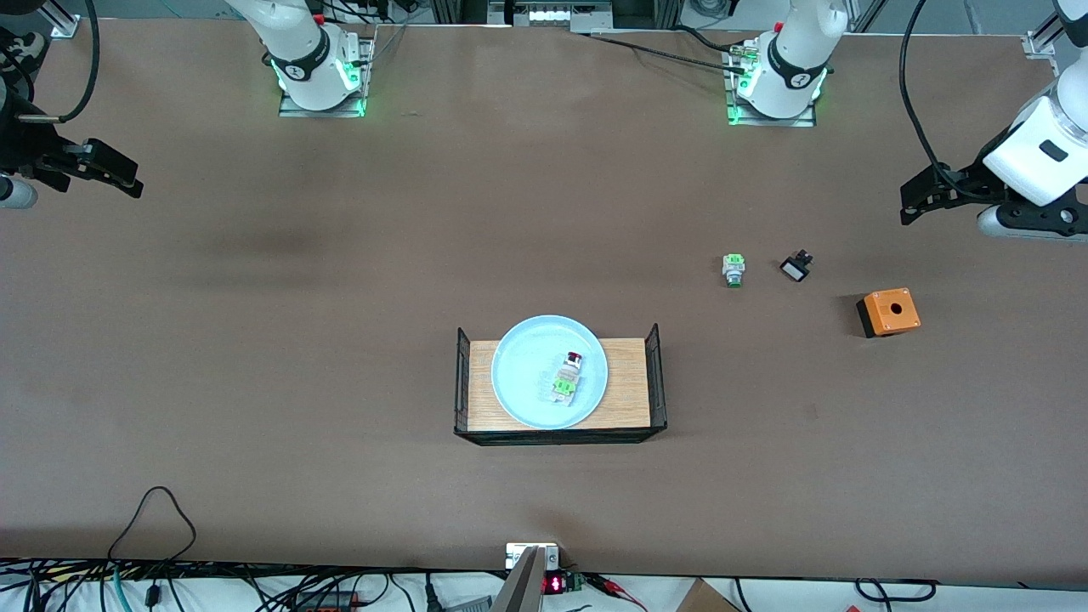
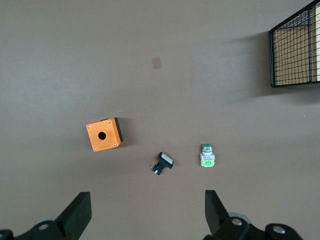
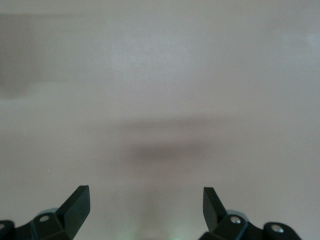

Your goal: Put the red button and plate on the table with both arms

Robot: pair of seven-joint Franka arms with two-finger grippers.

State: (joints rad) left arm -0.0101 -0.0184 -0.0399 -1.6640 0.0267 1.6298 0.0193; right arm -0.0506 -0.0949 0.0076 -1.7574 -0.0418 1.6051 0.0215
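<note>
The light-blue plate [image 1: 520, 374] rests on a small light-wood tray [image 1: 631, 387] near the middle of the brown table [image 1: 340, 340]. The red button [image 1: 568, 374] lies on the plate, its red cap pointing away from the front camera. My left gripper [image 1: 908, 204] is open and empty, up over the left arm's end of the table; its wrist view [image 2: 145, 212] shows an orange box, two small parts and a corner of the tray. My right gripper [image 1: 132, 180] is open and empty over the right arm's end; its wrist view [image 3: 145, 207] shows only bare table. Neither touches anything.
A green-capped switch [image 1: 733, 269] [image 2: 207, 155], a small black-and-white part [image 1: 796, 267] [image 2: 163, 163] and an orange box with a hole [image 1: 888, 312] [image 2: 103, 134] lie toward the left arm's end. The tray has black mesh ends [image 2: 295, 50].
</note>
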